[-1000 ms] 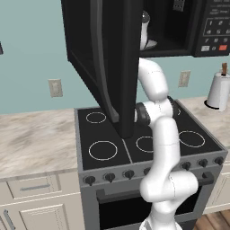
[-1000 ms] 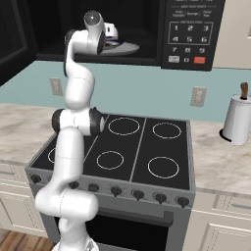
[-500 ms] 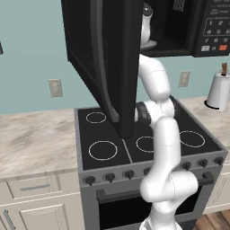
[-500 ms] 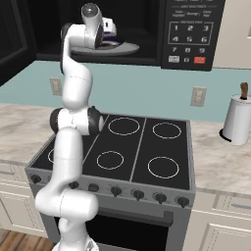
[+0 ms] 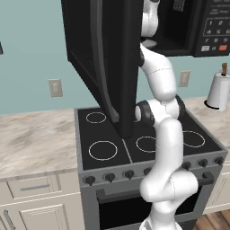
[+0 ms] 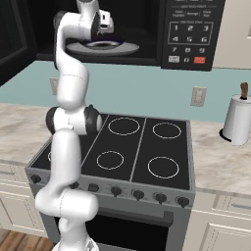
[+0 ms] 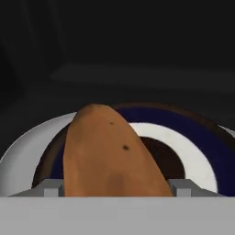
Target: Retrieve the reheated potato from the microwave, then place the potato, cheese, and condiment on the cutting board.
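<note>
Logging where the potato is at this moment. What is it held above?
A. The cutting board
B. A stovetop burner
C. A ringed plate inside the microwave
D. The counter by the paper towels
C: in the hand view the potato is held above a white, blue and brown ringed plate in the dark microwave cavity, between the gripper fingertips.

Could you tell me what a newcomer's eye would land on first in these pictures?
First, the white arm stretched up from the stove into the open microwave, whose big black door hangs out over the burners. Next, in the hand view, the brown potato fills the foreground above a white plate with dark rings, held between the tips of the pincer.
</note>
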